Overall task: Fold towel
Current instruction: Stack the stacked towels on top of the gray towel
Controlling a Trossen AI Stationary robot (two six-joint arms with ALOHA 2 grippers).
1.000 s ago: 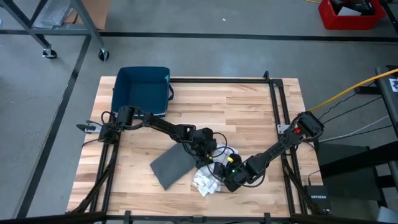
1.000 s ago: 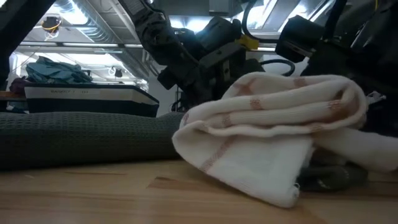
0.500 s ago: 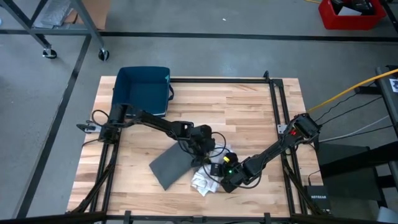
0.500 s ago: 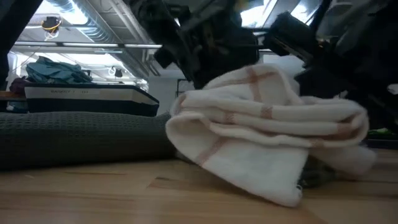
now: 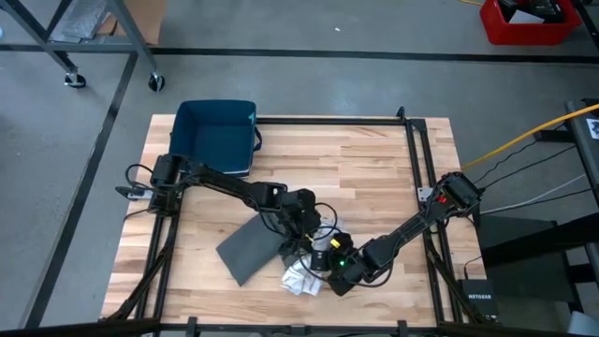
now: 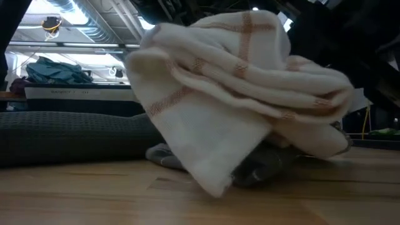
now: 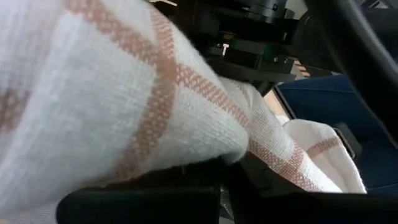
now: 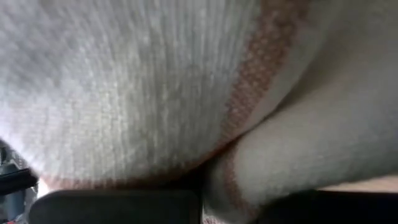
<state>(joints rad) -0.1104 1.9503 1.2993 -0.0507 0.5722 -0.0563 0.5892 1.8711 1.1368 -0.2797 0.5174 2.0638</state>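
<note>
Near the surface's (image 5: 374, 178) front edge, my left fingers (image 5: 301, 245) and right fingers (image 5: 323, 267) are both pinched closed on the bunched white towel (image 5: 301, 276), lifting it between them beside the grey towel (image 5: 245, 249).

Far half of the light wooden slatted table (image 5: 365, 159) lies bare and passable; dark blue rectangular bin (image 5: 213, 137) blocks its far-left corner. Near centre is crowded: flat grey cloth (image 5: 247, 250), bunched white orange-striped towel (image 5: 300, 278), both arms.

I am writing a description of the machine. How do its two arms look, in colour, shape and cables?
Both arms are dark, thin and jointed. The left arm carries black cables in loops. The right arm has a red patch near its base and a green light near its wrist.
</note>
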